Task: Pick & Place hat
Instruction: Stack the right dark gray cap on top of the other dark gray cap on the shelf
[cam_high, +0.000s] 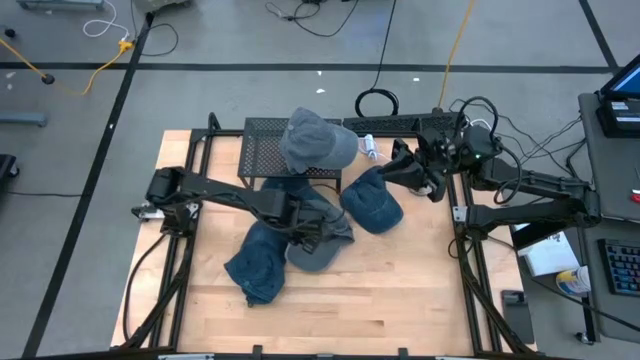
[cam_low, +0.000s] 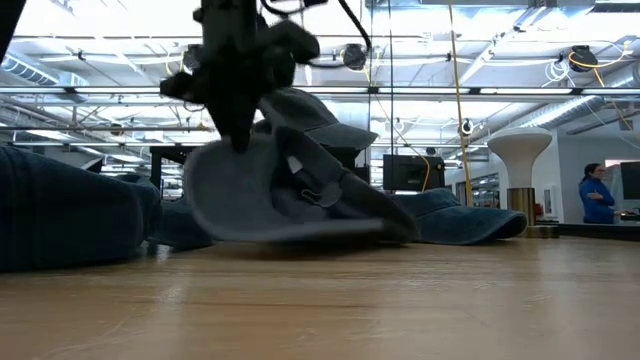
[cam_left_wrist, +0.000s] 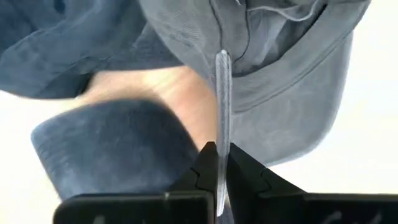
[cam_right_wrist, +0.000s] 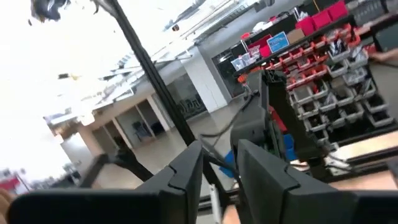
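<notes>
Several hats lie on the wooden table. A grey cap (cam_high: 322, 252) (cam_low: 290, 195) sits at the middle, with my left gripper (cam_high: 312, 238) (cam_left_wrist: 222, 155) shut on it. A blue hat (cam_high: 256, 265) (cam_low: 60, 215) lies to its left, and another blue hat (cam_high: 372, 203) (cam_low: 460, 218) to its right. A second grey cap (cam_high: 318, 140) rests on a black mesh rack (cam_high: 262, 150) at the far side. My right gripper (cam_high: 398, 168) (cam_right_wrist: 219, 162) hovers beside the right blue hat's far edge, open by a narrow gap and holding nothing. My left gripper pinches a thin edge of the grey cap (cam_left_wrist: 222, 118) between its two fingers, seen edge-on; brim or rim, I cannot tell. In the low view the fingers (cam_low: 238, 140) come from above, pointing down. The cap hangs tilted below them, its lower side (cam_low: 300, 236) at the table surface.
More blue fabric (cam_high: 290, 190) lies under my left arm. Black frame rails (cam_high: 190, 250) run along the table's left and right sides. Cables (cam_high: 375, 100) lie beyond the far edge. Bare wood (cam_high: 380, 290) shows at the near side. A person (cam_low: 597, 195) stands far off in the room.
</notes>
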